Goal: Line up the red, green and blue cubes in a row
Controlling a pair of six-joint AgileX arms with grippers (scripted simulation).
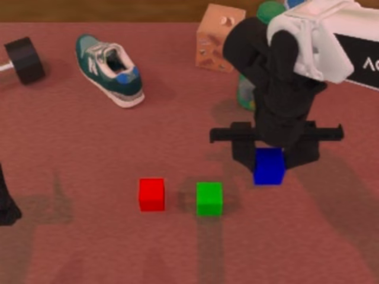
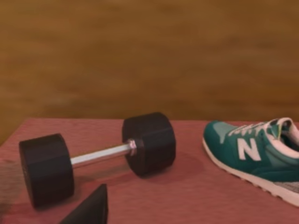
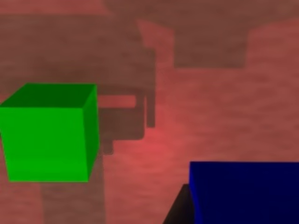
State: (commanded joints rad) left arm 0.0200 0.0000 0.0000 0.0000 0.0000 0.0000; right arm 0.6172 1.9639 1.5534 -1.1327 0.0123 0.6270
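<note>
Red cube (image 1: 151,194) & green cube (image 1: 209,198) sit side by side on the table (image 1: 89,236) — row half made. Right pincer (image 1: 269,161) grips the blue cube (image 1: 269,166), near the green one, not yet aligned. Left arm parked at the left edge.

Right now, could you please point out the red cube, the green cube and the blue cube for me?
red cube (image 1: 151,194), top view, middle of its top face.
green cube (image 1: 209,197), top view, middle of its top face.
blue cube (image 1: 269,167), top view, centre of its visible face, below the right arm.
</note>
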